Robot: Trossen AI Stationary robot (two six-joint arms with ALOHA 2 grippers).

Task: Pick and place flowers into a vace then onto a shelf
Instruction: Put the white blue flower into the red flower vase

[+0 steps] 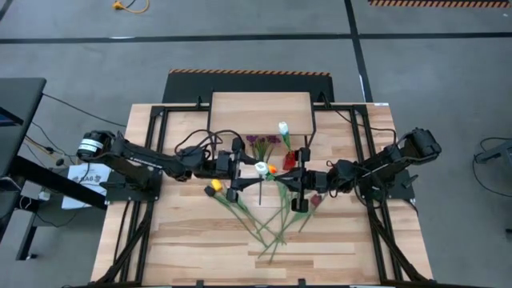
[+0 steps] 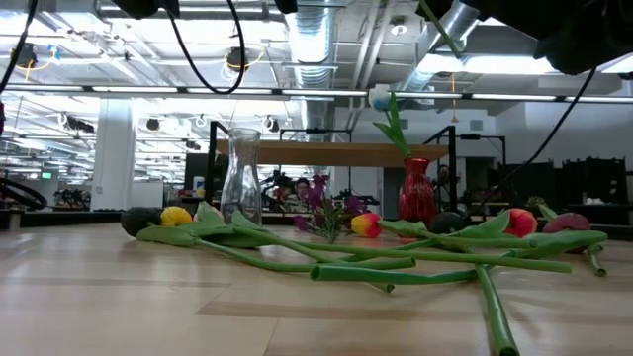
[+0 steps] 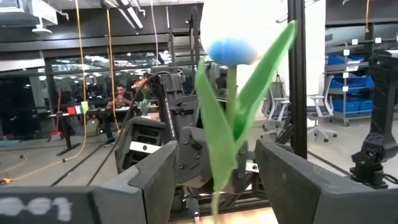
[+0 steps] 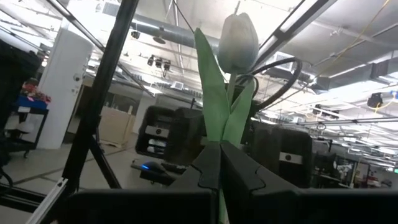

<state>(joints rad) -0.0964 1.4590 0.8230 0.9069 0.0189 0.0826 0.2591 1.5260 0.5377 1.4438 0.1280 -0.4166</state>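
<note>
Over table, right claw [image 4: 219,163] holds white tulip [image 4: 237,42] upright.

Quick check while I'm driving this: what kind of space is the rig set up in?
Most likely an open robotics lab or industrial workshop. The low view shows exposed ceiling ducts and strip lights, the high view a bare concrete floor with hazard-striped tape, and the left wrist view blue parts bins and a seated person.
</note>
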